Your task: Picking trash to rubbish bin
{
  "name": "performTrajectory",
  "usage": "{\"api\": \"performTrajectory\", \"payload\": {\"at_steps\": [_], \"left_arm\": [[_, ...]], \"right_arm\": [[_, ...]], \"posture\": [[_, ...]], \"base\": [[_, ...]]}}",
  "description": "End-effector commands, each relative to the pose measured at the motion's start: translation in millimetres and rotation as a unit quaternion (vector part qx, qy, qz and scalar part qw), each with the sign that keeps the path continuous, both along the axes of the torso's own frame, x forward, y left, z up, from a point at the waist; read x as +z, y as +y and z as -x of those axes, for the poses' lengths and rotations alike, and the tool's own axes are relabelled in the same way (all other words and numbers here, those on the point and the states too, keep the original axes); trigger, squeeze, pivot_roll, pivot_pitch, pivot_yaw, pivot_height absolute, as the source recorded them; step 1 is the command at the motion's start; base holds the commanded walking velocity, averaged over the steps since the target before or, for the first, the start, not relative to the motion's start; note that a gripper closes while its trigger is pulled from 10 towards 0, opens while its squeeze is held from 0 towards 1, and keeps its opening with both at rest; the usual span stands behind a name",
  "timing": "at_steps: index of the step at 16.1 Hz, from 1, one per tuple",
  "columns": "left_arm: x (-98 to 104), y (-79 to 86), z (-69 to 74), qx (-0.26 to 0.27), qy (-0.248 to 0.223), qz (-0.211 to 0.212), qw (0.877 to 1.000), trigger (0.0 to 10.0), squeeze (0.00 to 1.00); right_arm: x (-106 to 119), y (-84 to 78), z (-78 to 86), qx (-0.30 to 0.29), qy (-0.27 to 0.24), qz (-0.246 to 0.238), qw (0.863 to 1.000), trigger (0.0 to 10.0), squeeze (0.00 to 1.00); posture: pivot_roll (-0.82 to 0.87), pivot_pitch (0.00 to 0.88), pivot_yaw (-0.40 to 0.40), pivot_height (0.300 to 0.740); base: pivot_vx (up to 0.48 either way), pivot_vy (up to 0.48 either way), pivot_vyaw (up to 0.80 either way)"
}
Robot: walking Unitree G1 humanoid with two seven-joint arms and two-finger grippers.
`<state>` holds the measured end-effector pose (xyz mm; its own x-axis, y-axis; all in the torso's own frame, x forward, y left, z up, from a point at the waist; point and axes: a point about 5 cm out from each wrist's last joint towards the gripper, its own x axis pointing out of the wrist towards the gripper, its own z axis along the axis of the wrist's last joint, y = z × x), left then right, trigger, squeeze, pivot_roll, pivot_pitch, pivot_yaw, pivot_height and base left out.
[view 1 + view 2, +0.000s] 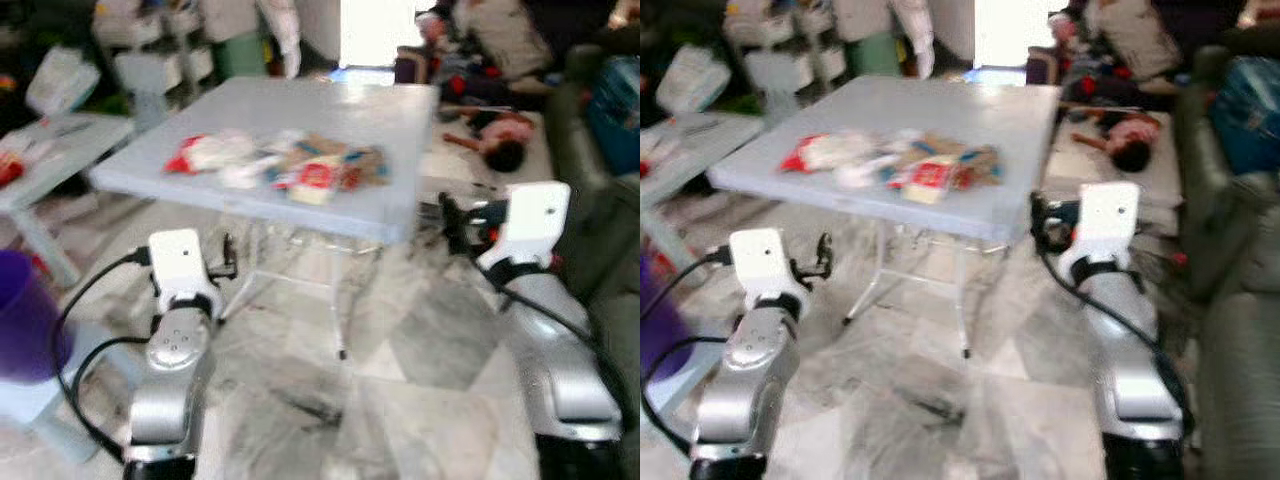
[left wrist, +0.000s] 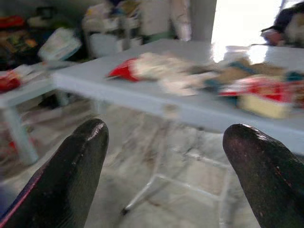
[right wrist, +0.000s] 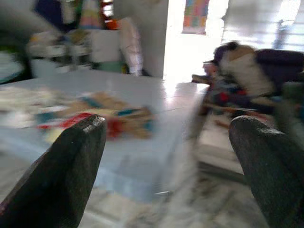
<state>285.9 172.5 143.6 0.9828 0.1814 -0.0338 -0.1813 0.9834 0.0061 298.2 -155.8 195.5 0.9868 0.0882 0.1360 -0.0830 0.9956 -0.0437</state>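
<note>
A purple bin (image 1: 25, 315) sat on a small light blue stool at far left. The left gripper (image 2: 164, 166) hung short of the pale bench (image 1: 380, 110), fingers spread and empty. Trash wrappers (image 1: 285, 165) lay heaped along the bench's near edge. The right gripper (image 3: 168, 166) hovered beside the bench corner, fingers wide apart too.

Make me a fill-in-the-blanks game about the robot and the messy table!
1. The pile of trash lies on top of the light blue ____.
2. The left hand has its two black fingers ____, with nothing between them.
3. The bin by the robot's left side is coloured ____.
4. The right hand holds ____.

Missing words: table; open; purple; nothing
</note>
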Motion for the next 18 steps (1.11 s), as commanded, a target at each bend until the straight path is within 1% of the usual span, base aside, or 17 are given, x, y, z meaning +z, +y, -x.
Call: {"api": "performTrajectory", "payload": {"at_steps": [1,2,3,4,5,6,8,14,18], "left_arm": [[7.0,2.6,-1.9,0.002,-0.017,-0.005,1.0,10.0,0.0],[12.4,2.4,-1.8,0.006,-0.031,0.0,1.0,10.0,0.0],[16.9,1.8,-3.0,0.004,-0.035,-0.015,0.999,10.0,0.0],[18.4,2.0,-3.4,0.008,-0.039,-0.015,0.999,10.0,0.0],[20.2,2.0,-4.5,0.01,-0.04,-0.002,0.999,10.0,0.0],[20.9,3.0,-4.7,0.011,-0.039,0.0,0.999,10.0,0.0],[21.9,0.6,-4.5,-0.006,-0.044,0.018,0.999,10.0,0.0],[20.3,-2.2,-5.2,-0.014,-0.039,0.019,0.999,10.0,0.0],[18.9,-3.0,-4.3,-0.017,-0.036,0.016,0.999,10.0,0.0]], "right_arm": [[6.1,-2.2,0.6,-0.006,-0.011,0.002,1.0,10.0,0.0],[5.9,-2.6,0.7,-0.005,-0.011,0.003,1.0,10.0,0.0],[5.8,-2.5,0.5,-0.005,-0.011,0.004,1.0,10.0,0.0],[5.9,-2.3,0.5,-0.004,-0.011,0.004,1.0,10.0,0.0],[6.0,-1.8,0.2,-0.003,-0.012,0.005,1.0,10.0,0.0],[6.1,-1.1,0.2,-0.002,-0.013,0.006,1.0,10.0,0.0],[6.4,-0.7,-0.1,-0.002,-0.013,0.007,1.0,10.0,0.0],[6.6,-0.3,-0.1,0.0,-0.014,0.005,1.0,10.0,0.0],[3.0,5.4,1.5,0.007,-0.01,0.003,1.0,10.0,0.0]], "posture": [[0.06,0.0,0.002,0.74],[0.06,0.0,0.002,0.74],[0.06,0.0,0.002,0.74],[0.06,0.0,0.002,0.74],[0.06,0.0,0.002,0.74],[0.06,0.0,0.002,0.74],[0.06,0.0,0.003,0.74],[0.06,0.0,0.003,0.74],[0.07,0.0,0.004,0.74]], "base": [[0.0,0.0,0.0],[0.0,0.0,0.0],[0.0,0.0,0.0],[0.0,0.0,0.0],[0.0,0.0,0.0],[0.0,0.0,0.0],[0.0,0.0,0.0],[0.28,0.0,0.0],[0.301,0.0,0.0]]}}
